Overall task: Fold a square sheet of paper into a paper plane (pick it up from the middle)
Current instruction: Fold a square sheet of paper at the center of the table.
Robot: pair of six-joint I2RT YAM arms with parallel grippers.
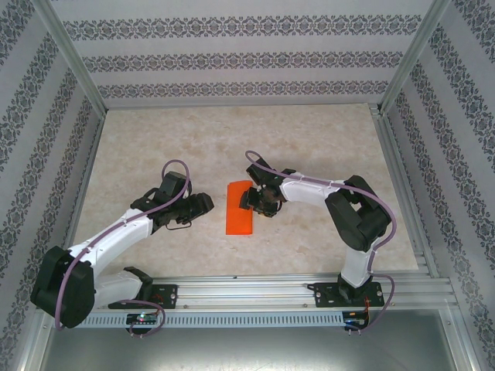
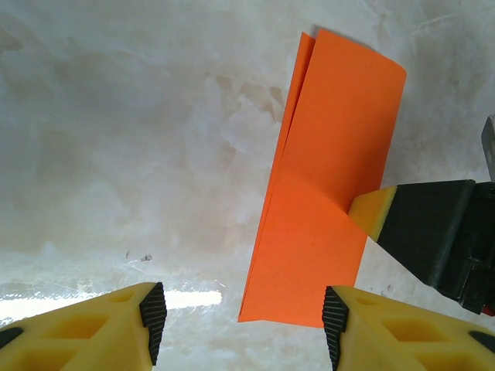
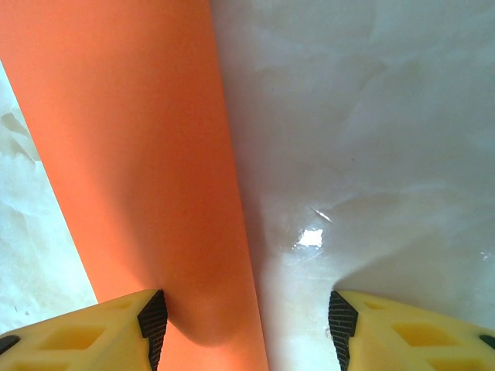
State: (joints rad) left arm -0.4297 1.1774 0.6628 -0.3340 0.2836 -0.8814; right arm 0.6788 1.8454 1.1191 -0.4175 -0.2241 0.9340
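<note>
While the pale marbled desk [image 1: 155, 154] takes up the middle of the top view, the work sits at its centre, between the two arms. The square sheet of paper [image 1: 240, 210] lies flat there, doubled into a narrow strip. Its long axis runs from the arms' side toward the far side, and both short ends are blunt, so it has no nose yet. Its two layers fan slightly apart at the far end.

I judge it light, limp, easily creased and likely to slide on the smooth desk. Taking it mid-length, across the strip, should keep the ends from drooping.

The left gripper [image 2: 244, 315] stands just left of it, fingers wide and empty. The right gripper [image 3: 246, 325] is likewise spread and holds nothing, with one tip at the strip's right edge, seemingly touching.
</note>
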